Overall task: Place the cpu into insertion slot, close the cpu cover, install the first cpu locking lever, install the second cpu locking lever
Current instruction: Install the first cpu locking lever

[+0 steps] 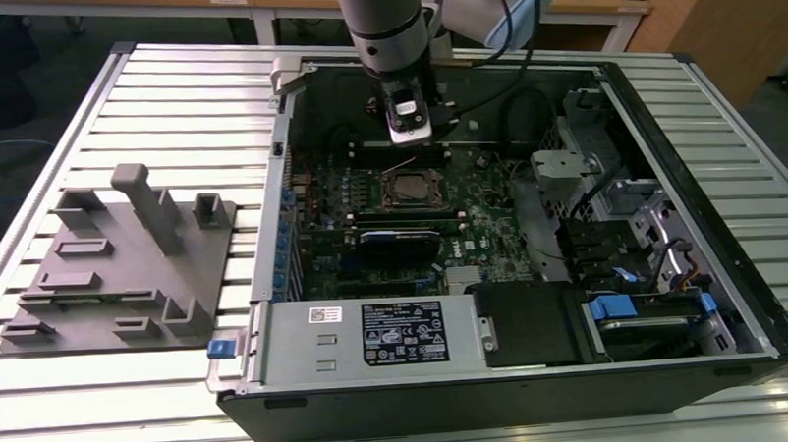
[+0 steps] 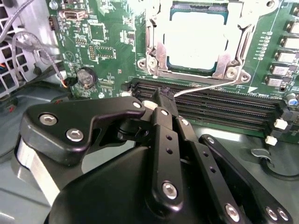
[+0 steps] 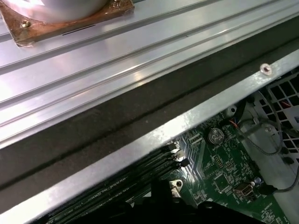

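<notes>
The cpu (image 2: 197,44) is seated in the insertion slot (image 1: 412,188), which is set on the board inside the computer case (image 1: 709,220) placed on the table (image 1: 137,387)

Even light — glare on metal

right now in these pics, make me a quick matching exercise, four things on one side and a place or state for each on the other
Things:
1. cpu
2. cpu cover
3. gripper
4. grey fixture tray

Places or states:
a. on the slatted table, outside the computer case
b. seated in the insertion slot
c. beside the thin wire locking lever
d. framing the chip, lying flat

Pairs: 1-b, 2-d, 3-c, 4-a
</notes>
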Available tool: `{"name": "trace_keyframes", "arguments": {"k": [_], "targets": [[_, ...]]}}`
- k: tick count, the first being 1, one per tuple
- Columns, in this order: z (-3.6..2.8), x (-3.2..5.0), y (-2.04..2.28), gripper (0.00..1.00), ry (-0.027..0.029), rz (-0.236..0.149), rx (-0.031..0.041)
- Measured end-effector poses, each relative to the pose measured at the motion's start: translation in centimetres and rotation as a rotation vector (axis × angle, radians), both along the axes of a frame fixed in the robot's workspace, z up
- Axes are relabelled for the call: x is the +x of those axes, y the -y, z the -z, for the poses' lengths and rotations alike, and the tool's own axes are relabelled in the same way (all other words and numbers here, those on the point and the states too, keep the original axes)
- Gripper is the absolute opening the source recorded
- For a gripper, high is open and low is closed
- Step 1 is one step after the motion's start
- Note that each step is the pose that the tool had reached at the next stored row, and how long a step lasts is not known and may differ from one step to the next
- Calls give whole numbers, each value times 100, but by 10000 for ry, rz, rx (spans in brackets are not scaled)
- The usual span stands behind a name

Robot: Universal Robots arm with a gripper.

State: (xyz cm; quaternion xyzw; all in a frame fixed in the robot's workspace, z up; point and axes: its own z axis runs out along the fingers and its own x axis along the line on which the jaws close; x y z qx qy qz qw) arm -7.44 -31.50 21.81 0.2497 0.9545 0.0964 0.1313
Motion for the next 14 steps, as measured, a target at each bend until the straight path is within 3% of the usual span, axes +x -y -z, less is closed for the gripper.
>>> {"name": "trace_keyframes", "arguments": {"k": [14], "targets": [[64, -39, -47, 10, 1, 308, 3]]}}
